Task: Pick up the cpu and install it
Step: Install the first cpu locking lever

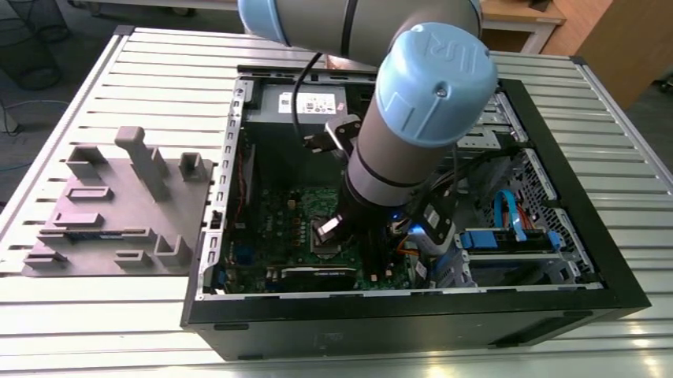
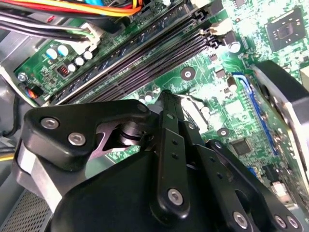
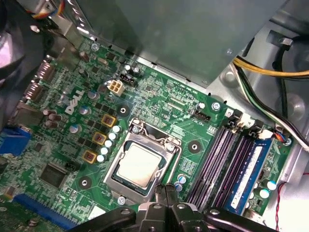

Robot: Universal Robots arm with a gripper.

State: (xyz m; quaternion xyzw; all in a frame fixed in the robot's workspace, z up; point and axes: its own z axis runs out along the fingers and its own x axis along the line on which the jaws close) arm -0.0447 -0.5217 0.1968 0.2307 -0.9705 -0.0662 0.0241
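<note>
Sitting: cpu (image 3: pixel 140 165) in socket frame (image 3: pixel 170 147) | claw (image 3: pixel 166 189) beside it

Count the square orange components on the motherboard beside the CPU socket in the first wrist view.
3: the orange components sit in a slanted row beside the socket frame that holds the cpu, at and. The gripper may hide others.

Cpu (image 3: pixel 140 165): brushed silvery metal top, dull sheen, seated within a bright steel socket frame (image 3: pixel 170 145). Motherboard (image 3: pixel 159 108): glossy green laminate. End effector (image 3: pixel 166 195): matt black metal links, shiny rivets. Moulded tray (image 1: pixel 110 209): matt grey plastic. Tabletop (image 1: pixel 169 71): ribbed pale metal, satin finish.
</note>
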